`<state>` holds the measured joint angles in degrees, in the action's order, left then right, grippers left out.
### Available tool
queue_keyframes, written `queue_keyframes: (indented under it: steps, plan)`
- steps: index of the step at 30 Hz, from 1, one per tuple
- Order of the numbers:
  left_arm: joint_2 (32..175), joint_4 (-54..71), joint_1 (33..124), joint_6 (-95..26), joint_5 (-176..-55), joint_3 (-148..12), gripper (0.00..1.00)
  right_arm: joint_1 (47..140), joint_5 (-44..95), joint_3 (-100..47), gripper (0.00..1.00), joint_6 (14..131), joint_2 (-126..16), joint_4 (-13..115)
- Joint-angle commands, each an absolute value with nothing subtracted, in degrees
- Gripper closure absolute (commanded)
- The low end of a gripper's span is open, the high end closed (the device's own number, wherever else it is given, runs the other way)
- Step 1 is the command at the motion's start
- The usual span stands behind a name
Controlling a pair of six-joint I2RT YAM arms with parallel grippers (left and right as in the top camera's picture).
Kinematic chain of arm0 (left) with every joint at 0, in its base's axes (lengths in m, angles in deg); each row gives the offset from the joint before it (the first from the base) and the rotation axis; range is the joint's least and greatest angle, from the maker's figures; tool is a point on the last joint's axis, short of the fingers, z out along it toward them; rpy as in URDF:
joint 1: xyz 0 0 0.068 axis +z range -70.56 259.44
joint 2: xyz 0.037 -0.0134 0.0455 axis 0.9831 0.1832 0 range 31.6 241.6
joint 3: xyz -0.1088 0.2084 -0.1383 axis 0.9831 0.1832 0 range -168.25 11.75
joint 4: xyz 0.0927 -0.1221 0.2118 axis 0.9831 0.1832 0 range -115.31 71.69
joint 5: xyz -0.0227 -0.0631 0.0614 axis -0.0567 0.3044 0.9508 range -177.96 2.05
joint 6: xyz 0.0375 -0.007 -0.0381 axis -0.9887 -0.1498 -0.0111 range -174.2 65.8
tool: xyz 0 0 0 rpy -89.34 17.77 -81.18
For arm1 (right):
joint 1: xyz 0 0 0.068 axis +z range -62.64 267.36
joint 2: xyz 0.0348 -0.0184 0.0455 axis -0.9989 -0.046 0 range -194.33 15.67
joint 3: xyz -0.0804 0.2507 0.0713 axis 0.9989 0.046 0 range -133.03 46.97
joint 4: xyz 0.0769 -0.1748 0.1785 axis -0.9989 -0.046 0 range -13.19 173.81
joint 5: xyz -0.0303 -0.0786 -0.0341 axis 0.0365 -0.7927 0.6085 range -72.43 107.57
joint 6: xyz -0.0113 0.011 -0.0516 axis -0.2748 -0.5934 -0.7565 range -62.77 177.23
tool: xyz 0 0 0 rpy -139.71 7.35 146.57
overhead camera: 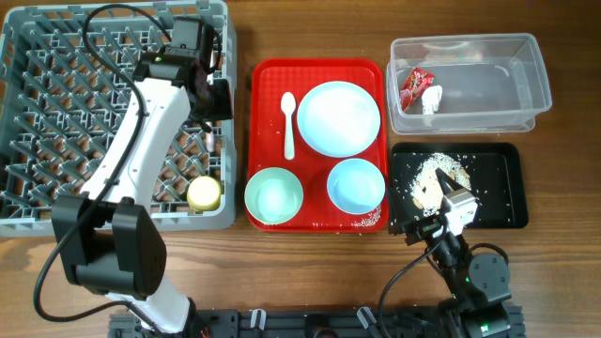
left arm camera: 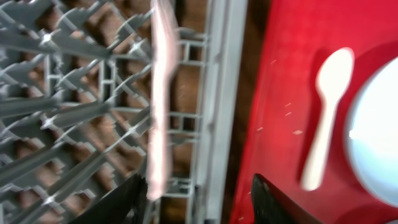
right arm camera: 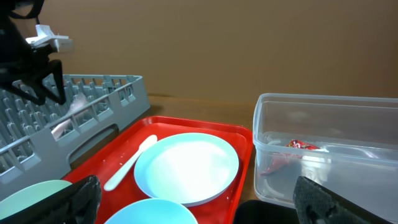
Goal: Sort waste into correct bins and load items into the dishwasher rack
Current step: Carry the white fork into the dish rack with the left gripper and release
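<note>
The grey dishwasher rack (overhead camera: 56,113) holds the yellow cup (overhead camera: 204,192). My left gripper (overhead camera: 214,101) is open over the rack's right edge. In the left wrist view (left arm camera: 196,208) a blurred pale slim piece, seemingly the fork (left arm camera: 160,93), lies among the pegs by my left finger. The red tray (overhead camera: 258,113) carries the spoon (overhead camera: 288,122), plate (overhead camera: 338,117) and two bowls (overhead camera: 273,195) (overhead camera: 356,183). The clear tub (overhead camera: 488,89) holds the wrapper (overhead camera: 414,86) and white scrap (overhead camera: 432,99). Crumbs (overhead camera: 437,174) lie in the black tray (overhead camera: 498,188). My right gripper (overhead camera: 449,199) is open and empty above the black tray's front.
In the right wrist view the open fingers (right arm camera: 196,186) frame the plate (right arm camera: 186,165), spoon (right arm camera: 129,163) and tub (right arm camera: 329,124). The rack wall (right arm camera: 93,124) and the left arm (right arm camera: 31,62) stand at the left. Bare wooden table shows between the trays.
</note>
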<state>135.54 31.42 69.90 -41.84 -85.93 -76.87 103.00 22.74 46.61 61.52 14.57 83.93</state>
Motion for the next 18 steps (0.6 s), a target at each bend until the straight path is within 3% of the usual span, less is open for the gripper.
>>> queue_keyframes:
  steps: [1,6,11,18]
  plan:
    - [134.7,28.8,68.2,-38.0,-93.6,-76.9,0.45,102.7,23.8,46.7,0.0,62.1,15.0,84.2]
    - [136.2,22.3,61.7,-33.9,-93.9,-76.9,0.49,102.7,23.8,46.7,0.0,62.1,15.0,84.2]
    - [143.3,19.7,55.0,-26.0,-80.9,-76.9,0.57,102.7,23.8,46.7,0.0,62.1,15.0,84.2]
    - [154.3,15.1,54.1,-22.5,-85.2,-76.9,0.63,102.7,23.8,46.7,0.0,62.1,15.0,84.2]
